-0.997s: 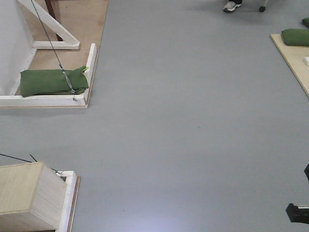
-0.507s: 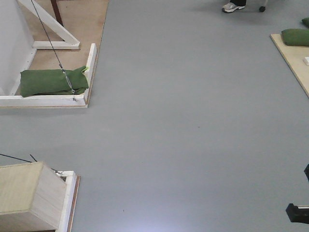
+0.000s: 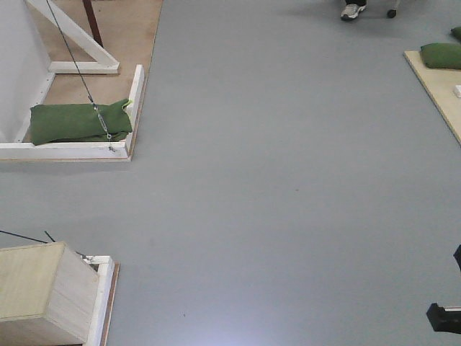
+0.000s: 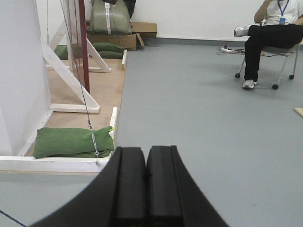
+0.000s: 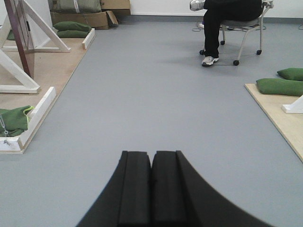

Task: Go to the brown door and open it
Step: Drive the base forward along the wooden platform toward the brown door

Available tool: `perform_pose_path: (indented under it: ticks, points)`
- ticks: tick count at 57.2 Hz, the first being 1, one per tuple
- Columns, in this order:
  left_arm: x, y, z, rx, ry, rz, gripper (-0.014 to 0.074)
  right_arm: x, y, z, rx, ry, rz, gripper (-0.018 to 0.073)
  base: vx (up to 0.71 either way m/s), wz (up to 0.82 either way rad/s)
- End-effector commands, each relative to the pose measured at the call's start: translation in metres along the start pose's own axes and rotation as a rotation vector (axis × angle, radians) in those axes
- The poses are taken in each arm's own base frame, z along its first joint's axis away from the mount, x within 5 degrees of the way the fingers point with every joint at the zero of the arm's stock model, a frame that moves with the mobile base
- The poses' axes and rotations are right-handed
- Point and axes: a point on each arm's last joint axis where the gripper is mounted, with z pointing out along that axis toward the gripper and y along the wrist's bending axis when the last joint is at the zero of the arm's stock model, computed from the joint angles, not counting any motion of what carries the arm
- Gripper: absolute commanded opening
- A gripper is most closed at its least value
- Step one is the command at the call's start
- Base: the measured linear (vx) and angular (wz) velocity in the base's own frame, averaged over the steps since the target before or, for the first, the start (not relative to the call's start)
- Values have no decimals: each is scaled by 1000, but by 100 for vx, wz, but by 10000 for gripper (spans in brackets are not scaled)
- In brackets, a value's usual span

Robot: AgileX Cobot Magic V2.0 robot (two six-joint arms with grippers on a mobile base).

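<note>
Only a narrow edge of the brown door shows. It is a reddish-brown upright strip [image 4: 84,47] inside the white wooden frame at the far left, a dark sliver [image 3: 88,16] at the top left of the front view, and a brown panel edge [image 5: 19,35] in the right wrist view. It stands well ahead and to the left of both arms. My left gripper [image 4: 146,149] is shut with nothing between its pads. My right gripper [image 5: 152,153] is also shut and empty. Both hang over bare grey floor.
A white frame beam [image 3: 72,150] with a green sandbag [image 3: 79,121] and a taut wire lies front left. A pale plywood box [image 3: 47,292] stands near left. A seated person on a wheeled chair [image 5: 227,19] is far ahead. A plywood platform [image 3: 438,85] with sandbags lies to the right.
The front view has shifted slightly: the brown door sliver and the person's shoe at the top edge have slid a little to the right. The grippers stay shut.
</note>
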Motion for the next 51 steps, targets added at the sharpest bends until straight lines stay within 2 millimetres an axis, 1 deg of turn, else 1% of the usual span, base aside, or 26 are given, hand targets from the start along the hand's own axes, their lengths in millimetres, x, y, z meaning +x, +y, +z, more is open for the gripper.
perform_pose_path:
  ticks: [1,26,51]
  points:
    - [-15,-2,-3,17,-112,-5,-3,-7,0,-1,7,-92,-12,0,3,0]
    - [-15,-2,-3,17,-112,-5,-3,-7,0,-1,7,-92,-12,0,8,1]
    - [-15,-2,-3,17,-112,-5,-3,-7,0,-1,7,-92,-12,0,24,5]
